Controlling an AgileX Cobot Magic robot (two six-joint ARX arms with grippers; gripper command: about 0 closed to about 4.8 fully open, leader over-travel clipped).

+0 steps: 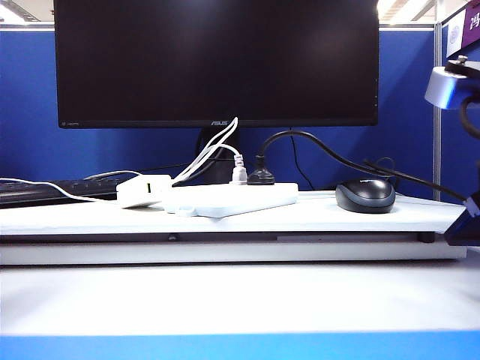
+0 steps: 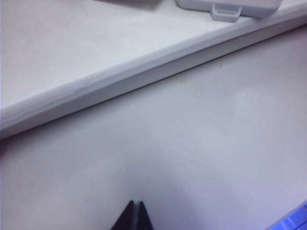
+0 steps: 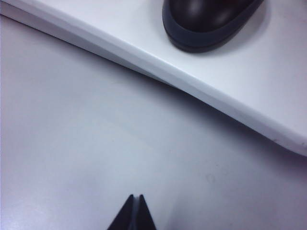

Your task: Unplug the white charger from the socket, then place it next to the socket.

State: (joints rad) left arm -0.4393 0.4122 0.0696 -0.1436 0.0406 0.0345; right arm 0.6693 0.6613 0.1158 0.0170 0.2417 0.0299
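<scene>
Blue edging (image 1: 240,346) runs along the near rim of the counter (image 1: 240,300), and behind it lies a stretch of bare pale surface. Over that bare surface hang both grippers, each seen only by its own wrist camera. On the left gripper (image 2: 134,206) the dark jaws are pressed together with nothing between them, above the counter short of the white desk board (image 2: 120,72). On the right gripper (image 3: 135,199) the jaws are likewise together and empty, above the counter near the board's edge, with the dark mouse (image 3: 206,21) beyond on the board. Part of the right arm (image 1: 454,82) shows at the right edge of the exterior view.

Farther back, the raised desk board (image 1: 225,221) carries the rest. On it the socket (image 1: 232,199), a flat white power strip, lies about mid-board. A small white plug (image 1: 239,174) and a black plug (image 1: 261,177) with a thick black cable stand in its top. Just beside the strip's left end lies the white charger (image 1: 142,190), on the board, touching or nearly touching the strip, with thin white cables leading from it. To the right sits the mouse (image 1: 365,195), well apart from the strip. A black keyboard (image 1: 52,190) lies at the far left. Behind everything stands a dark monitor (image 1: 217,60) against a blue partition (image 1: 30,112).
</scene>
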